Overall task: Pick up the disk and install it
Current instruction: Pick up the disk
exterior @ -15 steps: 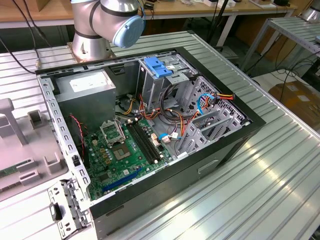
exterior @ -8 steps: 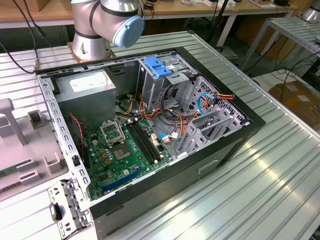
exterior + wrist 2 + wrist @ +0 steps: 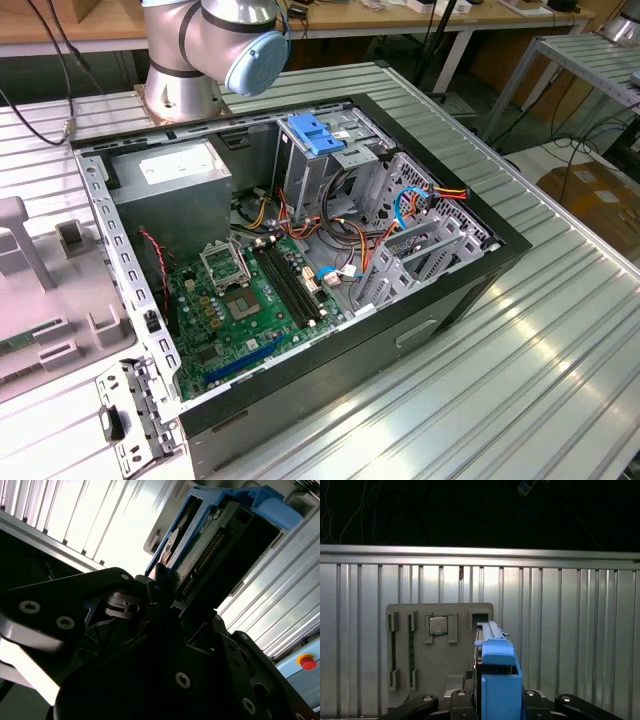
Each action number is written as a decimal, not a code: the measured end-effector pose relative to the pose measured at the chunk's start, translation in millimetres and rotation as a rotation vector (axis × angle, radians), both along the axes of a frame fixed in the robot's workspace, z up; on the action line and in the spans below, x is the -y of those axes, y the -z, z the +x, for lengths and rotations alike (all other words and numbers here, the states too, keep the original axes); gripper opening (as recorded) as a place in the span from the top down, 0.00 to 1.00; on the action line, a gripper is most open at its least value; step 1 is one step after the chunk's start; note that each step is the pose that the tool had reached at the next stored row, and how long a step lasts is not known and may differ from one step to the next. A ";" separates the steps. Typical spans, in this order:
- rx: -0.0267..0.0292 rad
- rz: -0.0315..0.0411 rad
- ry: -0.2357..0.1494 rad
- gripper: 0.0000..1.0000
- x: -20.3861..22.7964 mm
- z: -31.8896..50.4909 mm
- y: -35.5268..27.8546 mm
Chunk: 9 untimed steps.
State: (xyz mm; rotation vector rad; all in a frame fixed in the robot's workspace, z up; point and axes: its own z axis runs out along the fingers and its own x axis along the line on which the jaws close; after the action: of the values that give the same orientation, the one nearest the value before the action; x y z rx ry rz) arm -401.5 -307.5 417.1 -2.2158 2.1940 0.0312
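Judging from both wrist views, we've got the pickup done: the gripper's (image 3: 496,696) fingers pinch the disk (image 3: 497,665) btwn them, its blue end sticking out past the tips, w/ a gray tray (image 3: 440,672) beyond. Install isn't done yet; the disk's nowhere near the computer case (image 3: 330,375).

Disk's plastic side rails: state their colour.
Bright blue, on the flat rectangular disk; clearest in the first wrist view.

We are losing the disk (image 3: 497,680) at the frame edge in the first wrist view; the gripper (image 3: 175,600) is covering its near end in the second wrist view.
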 end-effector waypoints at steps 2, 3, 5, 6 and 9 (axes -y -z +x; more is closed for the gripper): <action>0.0001 0.0000 0.000 0.64 0.0 0.0 -2.4; 0.0002 0.0001 0.000 0.64 0.0 0.0 -3.5; 0.0002 0.0001 0.000 0.64 0.0 0.0 -6.0; 0.0002 0.0001 0.000 0.64 0.0 0.0 -6.9; 0.0002 0.0001 0.000 0.64 0.0 0.0 -10.0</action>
State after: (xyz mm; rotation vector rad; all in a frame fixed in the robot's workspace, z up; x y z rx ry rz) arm -401.6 -307.5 427.1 -2.2157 2.1939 0.0310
